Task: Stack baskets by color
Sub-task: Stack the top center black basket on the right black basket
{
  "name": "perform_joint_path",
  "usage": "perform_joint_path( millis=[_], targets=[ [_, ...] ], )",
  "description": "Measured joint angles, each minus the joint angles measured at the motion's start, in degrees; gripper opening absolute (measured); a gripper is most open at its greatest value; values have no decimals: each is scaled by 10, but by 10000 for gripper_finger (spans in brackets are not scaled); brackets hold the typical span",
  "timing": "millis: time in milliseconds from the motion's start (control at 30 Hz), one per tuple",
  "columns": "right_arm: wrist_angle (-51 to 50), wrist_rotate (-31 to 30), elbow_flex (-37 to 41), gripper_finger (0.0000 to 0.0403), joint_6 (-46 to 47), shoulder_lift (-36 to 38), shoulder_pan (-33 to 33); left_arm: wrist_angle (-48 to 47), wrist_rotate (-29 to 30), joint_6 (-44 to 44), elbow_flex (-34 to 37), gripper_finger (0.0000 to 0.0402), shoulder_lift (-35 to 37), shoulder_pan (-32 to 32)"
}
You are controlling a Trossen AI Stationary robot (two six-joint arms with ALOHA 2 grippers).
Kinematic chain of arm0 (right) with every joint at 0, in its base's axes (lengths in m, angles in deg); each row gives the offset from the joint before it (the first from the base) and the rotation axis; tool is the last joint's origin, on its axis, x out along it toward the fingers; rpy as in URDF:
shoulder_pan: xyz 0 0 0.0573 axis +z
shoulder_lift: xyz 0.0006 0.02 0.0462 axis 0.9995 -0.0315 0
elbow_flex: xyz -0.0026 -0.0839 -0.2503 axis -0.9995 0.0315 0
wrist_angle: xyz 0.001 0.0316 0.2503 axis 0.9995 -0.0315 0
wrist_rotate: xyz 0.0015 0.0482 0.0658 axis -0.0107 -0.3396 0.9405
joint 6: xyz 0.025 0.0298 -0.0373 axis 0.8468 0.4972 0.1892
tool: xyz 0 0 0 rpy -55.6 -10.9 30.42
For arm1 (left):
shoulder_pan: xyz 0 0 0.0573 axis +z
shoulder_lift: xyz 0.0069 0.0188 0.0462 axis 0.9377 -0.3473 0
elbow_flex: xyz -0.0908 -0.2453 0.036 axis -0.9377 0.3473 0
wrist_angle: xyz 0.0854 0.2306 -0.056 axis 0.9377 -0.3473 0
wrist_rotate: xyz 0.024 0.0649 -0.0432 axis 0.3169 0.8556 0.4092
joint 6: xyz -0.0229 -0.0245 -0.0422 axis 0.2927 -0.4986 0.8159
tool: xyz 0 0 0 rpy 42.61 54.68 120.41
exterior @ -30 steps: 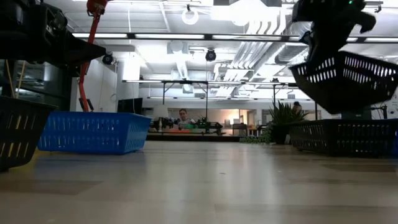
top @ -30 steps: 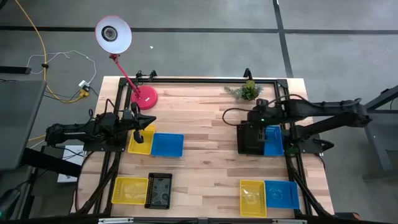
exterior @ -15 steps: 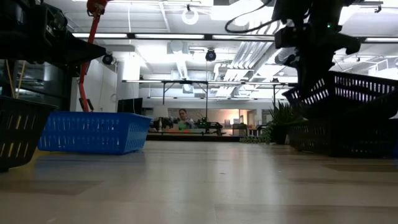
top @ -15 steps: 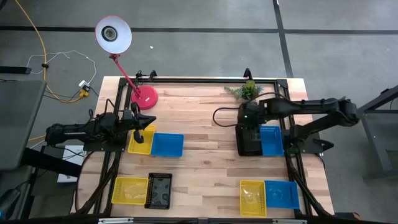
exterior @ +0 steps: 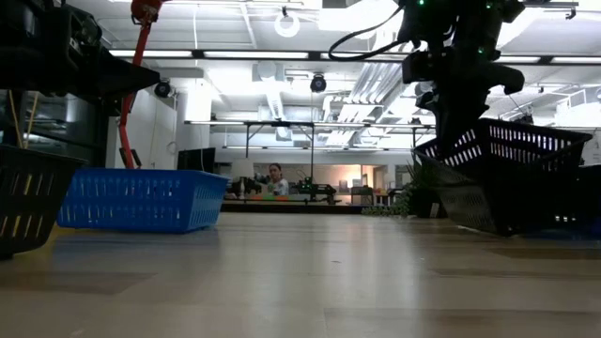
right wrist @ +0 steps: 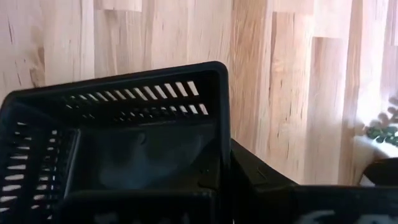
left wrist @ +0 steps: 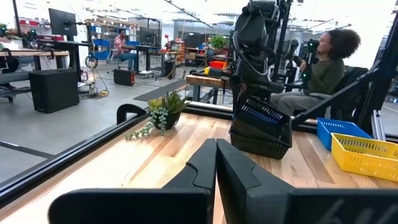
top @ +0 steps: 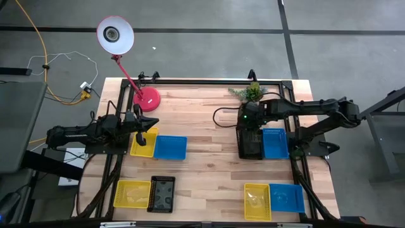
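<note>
Far left, the left gripper (top: 147, 133) is parked over the yellow basket (top: 142, 145) near the table's left edge, fingers pinched together with nothing between them. A blue basket (top: 171, 147) is sat right against that yellow one on its inner side. Closer to the front edge, another yellow basket (top: 132, 193) is lined up touching a black basket (top: 161, 194). The red desk lamp (top: 146, 99) is planted at the back left of the wooden table (top: 209, 164). Moving to the middle right, the right gripper (top: 248, 121) is clamped onto the rim of a black basket (top: 250, 143), which is held tilted in the low view, its lower corner down by another black basket beneath it; whether the two are touching can't be made out. A blue basket (top: 276, 142) is pressed up beside that pile on its outer side. A small potted plant (top: 252, 92) is tucked at the back edge. At the front right, a third yellow basket (top: 257, 201) is paired with a blue one (top: 288, 197), side by side and touching.
</note>
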State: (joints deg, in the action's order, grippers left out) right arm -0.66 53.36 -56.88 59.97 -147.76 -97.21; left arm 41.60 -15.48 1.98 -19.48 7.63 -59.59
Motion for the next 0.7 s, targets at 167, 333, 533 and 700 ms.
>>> perform_joint_path(
  millis=[167,333,533,700],
  targets=[
    [2,0,0,0,47,0,0,0,0,0,0,0,0,0],
    [1,2,0,5,74,0,0,0,0,0,0,0,0,0],
    [-2,-3,0,65,121,0,0,0,0,0,0,0,0,0],
    [-22,0,0,142,152,0,0,0,0,0,0,0,0,0]
  ],
)
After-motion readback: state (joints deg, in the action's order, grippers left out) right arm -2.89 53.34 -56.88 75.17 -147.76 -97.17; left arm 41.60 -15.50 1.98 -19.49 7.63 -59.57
